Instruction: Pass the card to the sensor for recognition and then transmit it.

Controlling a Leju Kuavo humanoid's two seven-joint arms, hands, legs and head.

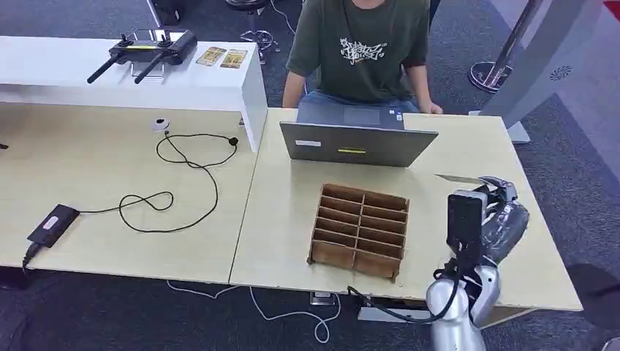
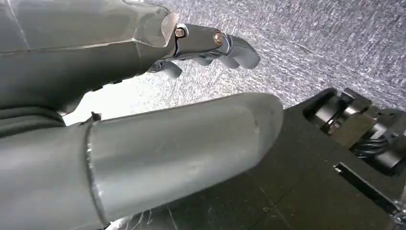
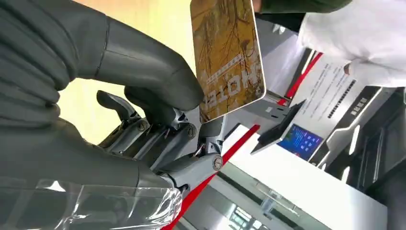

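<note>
1. From the head view I see my right hand (image 1: 501, 208) raised over the right end of the light wooden table (image 1: 468, 157), to the right of the brown cardboard divider box (image 1: 359, 230). It holds the card (image 1: 459, 178) edge-on, so here the card shows as a thin pale sliver pointing toward the grey laptop (image 1: 358, 143).
2. A person in a dark green T-shirt (image 1: 358, 45) with white graffiti-style lettering I cannot read sits behind the laptop. To the left, a white shelf (image 1: 124, 73) carries a black controller with two antennas (image 1: 150, 51) and two more gold-brown cards (image 1: 222, 57). On the left table lie a black cable (image 1: 179, 172), a small black device (image 1: 51, 223) and a small round white object (image 1: 161, 124).
3. In the left wrist view my left hand (image 2: 182, 96) hangs over grey carpet (image 2: 325, 43). The thumb sticks out straight, the fingers (image 2: 230, 48) are partly curled and apart from it, and nothing is in them.
4. In the right wrist view the thumb and fingers (image 3: 163, 91) of my right hand pinch the card's lower corner. The card face is gold-brown with a branch pattern, and white letters reading "HOTEL" show mirrored or turned. Past it stands a white kiosk (image 3: 335, 100) with a blue screen (image 3: 299, 141) and a panel of small print too fine to read.
</note>
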